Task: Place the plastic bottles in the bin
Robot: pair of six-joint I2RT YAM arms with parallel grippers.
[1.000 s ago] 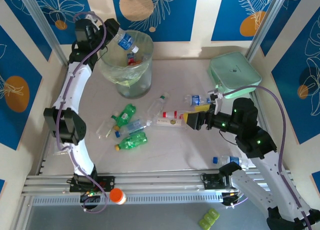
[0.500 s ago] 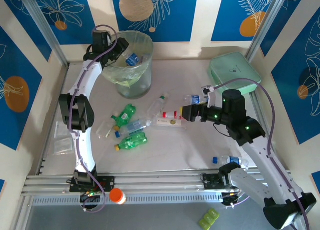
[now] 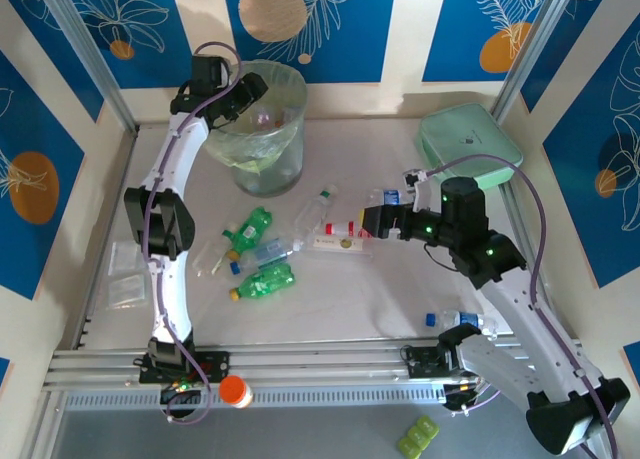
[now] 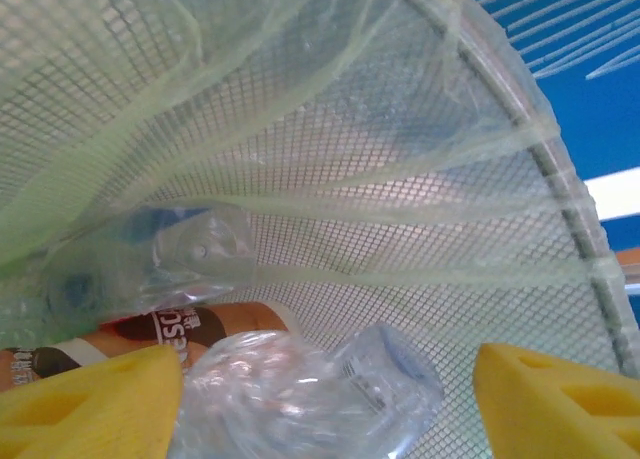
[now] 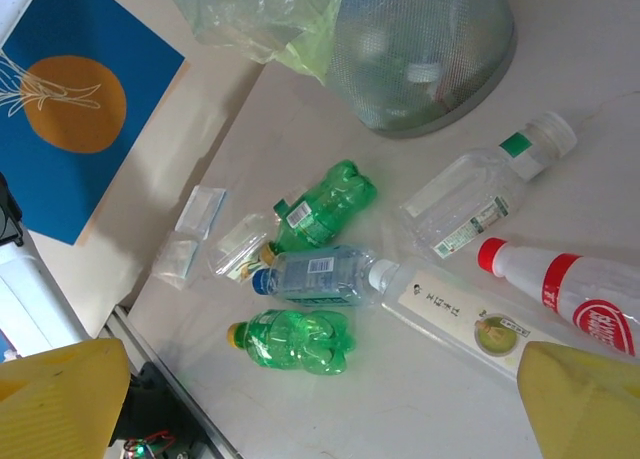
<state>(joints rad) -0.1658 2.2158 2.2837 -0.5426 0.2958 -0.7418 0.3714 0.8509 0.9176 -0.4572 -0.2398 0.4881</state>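
Observation:
The bin [image 3: 262,129] stands at the back left, lined with a pale green bag. My left gripper [image 3: 245,94] hangs open inside its rim; its yellow fingers [image 4: 90,399] are spread wide. A clear bottle [image 4: 310,394] lies loose between them, on a brown-labelled bottle [image 4: 180,329]. My right gripper [image 3: 372,222] is open above the table. Below it lie two green bottles [image 5: 325,207] [image 5: 295,341], a clear blue-capped bottle [image 5: 315,276], a clear white-capped bottle [image 5: 480,194], a flat white-labelled bottle [image 5: 465,319] and a red-capped bottle [image 5: 570,289].
A mint-green case [image 3: 468,147] sits at the back right. One blue-labelled bottle [image 3: 392,199] lies beside my right gripper and another bottle [image 3: 455,321] lies near the right arm's base. Flat clear packets [image 3: 125,289] lie along the left edge.
The left gripper carried a clear bottle over the bin, opened and let it drop inside. The right gripper moved slightly left over the bottles, still open.

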